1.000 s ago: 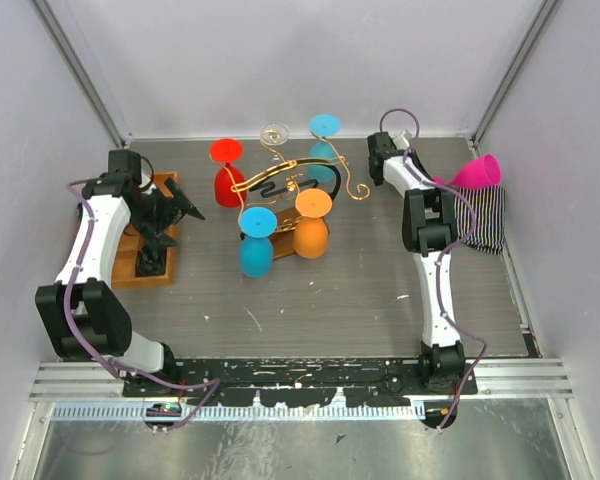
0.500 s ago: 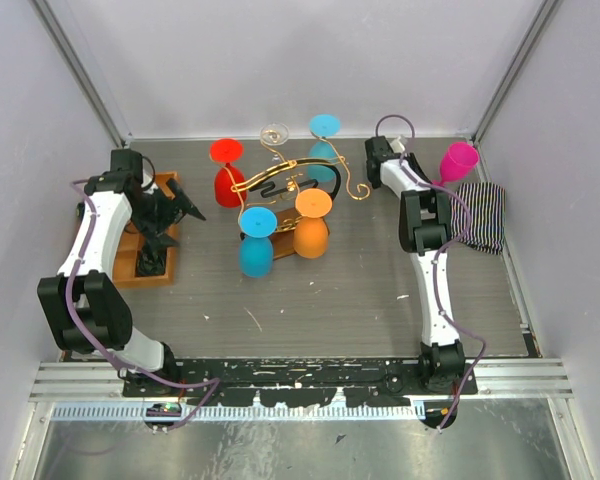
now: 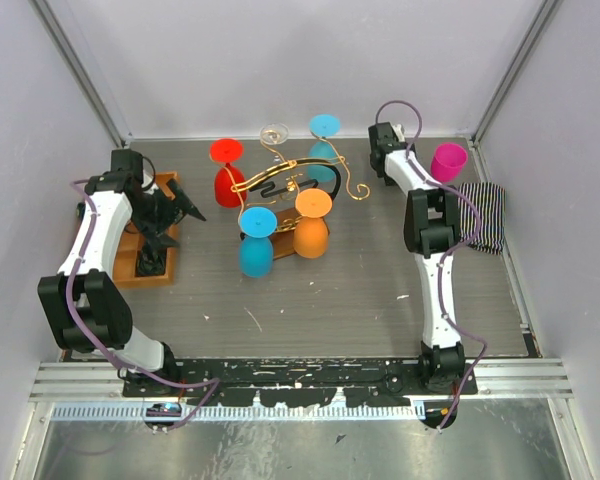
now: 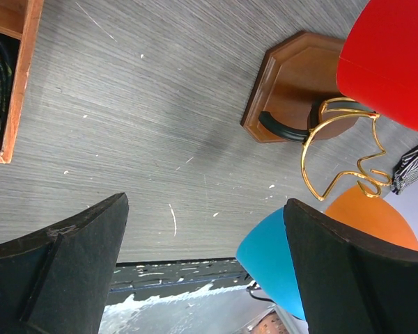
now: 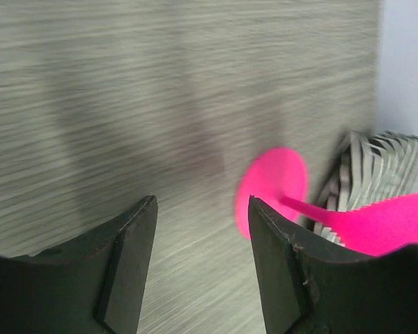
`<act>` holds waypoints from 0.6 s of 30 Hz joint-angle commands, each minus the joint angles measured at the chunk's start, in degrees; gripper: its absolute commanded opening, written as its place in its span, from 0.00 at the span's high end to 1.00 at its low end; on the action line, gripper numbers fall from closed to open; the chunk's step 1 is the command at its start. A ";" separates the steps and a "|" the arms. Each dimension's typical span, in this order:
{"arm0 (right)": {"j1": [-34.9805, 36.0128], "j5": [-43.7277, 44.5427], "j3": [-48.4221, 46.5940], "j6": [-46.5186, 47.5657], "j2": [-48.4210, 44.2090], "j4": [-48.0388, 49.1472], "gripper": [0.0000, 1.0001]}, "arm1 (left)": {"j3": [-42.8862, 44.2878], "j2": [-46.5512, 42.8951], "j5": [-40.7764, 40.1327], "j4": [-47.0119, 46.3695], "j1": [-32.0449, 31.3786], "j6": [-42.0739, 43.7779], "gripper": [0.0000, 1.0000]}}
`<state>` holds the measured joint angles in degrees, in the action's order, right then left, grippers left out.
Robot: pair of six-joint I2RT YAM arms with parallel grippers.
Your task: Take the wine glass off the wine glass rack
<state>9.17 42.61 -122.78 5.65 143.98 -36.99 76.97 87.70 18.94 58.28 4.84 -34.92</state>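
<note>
The pink wine glass (image 3: 447, 160) stands upright on the table at the back right, beside a striped cloth. In the right wrist view its round foot (image 5: 272, 189) and stem lie just right of my right gripper (image 5: 202, 209), which is open with nothing between its fingers. From above, the right gripper (image 3: 385, 150) sits left of the glass. The wine glass rack (image 3: 290, 180), gold wire on a wooden base (image 4: 292, 83), carries red, blue and orange glasses upside down. My left gripper (image 3: 175, 210) is open (image 4: 205, 264), well left of the rack.
A striped cloth (image 3: 480, 215) lies by the right wall. An orange-brown compartment tray (image 3: 145, 255) sits under the left arm, its edge (image 4: 17, 76) also in the left wrist view. A clear glass (image 3: 274, 133) and a cyan one (image 3: 325, 126) hang at the rack's back.
The right gripper opened and let go of the pink glass, which went from tilted over the cloth to upright on the table. The left arm stayed put.
</note>
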 commanded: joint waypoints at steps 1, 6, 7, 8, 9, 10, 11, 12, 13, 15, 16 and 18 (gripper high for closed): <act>1.25 -21.97 1.04 -7.81 -3.44 -2.04 0.39 | 1.94 -0.40 -0.20 1.21 0.26 0.81 0.00; 1.16 -29.42 -2.71 -11.32 -6.82 -2.18 0.39 | 2.21 -0.94 -0.89 1.74 0.26 0.73 0.00; 1.01 -31.92 -3.56 -12.52 -7.66 -2.20 0.42 | 2.33 -1.14 -0.99 1.97 0.23 0.73 0.00; 0.73 -34.61 -4.46 -13.71 -8.69 -2.09 0.45 | 2.39 -1.43 -0.90 2.16 0.25 0.65 0.00; 0.28 -36.76 -5.05 -15.00 -9.58 -1.85 0.46 | 2.43 -1.81 -0.85 2.30 0.25 0.56 0.00; -0.21 -38.48 -5.59 -16.24 -10.50 -1.78 0.48 | 2.62 -2.26 -0.87 2.43 0.21 0.55 0.00; -0.81 -39.89 -6.14 -17.82 -11.36 -1.81 0.48 | 2.81 -2.81 -1.26 2.63 0.25 0.51 0.00; -1.53 -41.95 -6.79 -19.43 -12.03 -1.99 0.48 | 2.93 -3.40 -1.70 2.75 0.31 0.42 0.00; -2.68 -46.29 -7.18 -21.23 -12.51 -1.87 0.48 | 3.09 -3.97 -1.99 3.06 0.26 0.38 0.00; -4.82 -54.28 -7.43 -25.81 -13.60 -1.16 0.49 | 3.18 -4.86 -2.17 3.30 0.26 0.08 0.00; -5.83 -58.64 -7.51 -28.01 -14.10 -0.59 0.49 | 3.25 -5.31 -2.11 3.36 0.23 -0.16 0.00; -7.39 -66.06 -7.06 -31.75 -15.65 1.23 0.49 | 3.36 -5.93 -1.93 3.59 0.18 -0.44 0.00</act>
<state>6.15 -5.41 -126.80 -15.66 136.44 -39.72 77.93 84.68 17.15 60.82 4.84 -34.85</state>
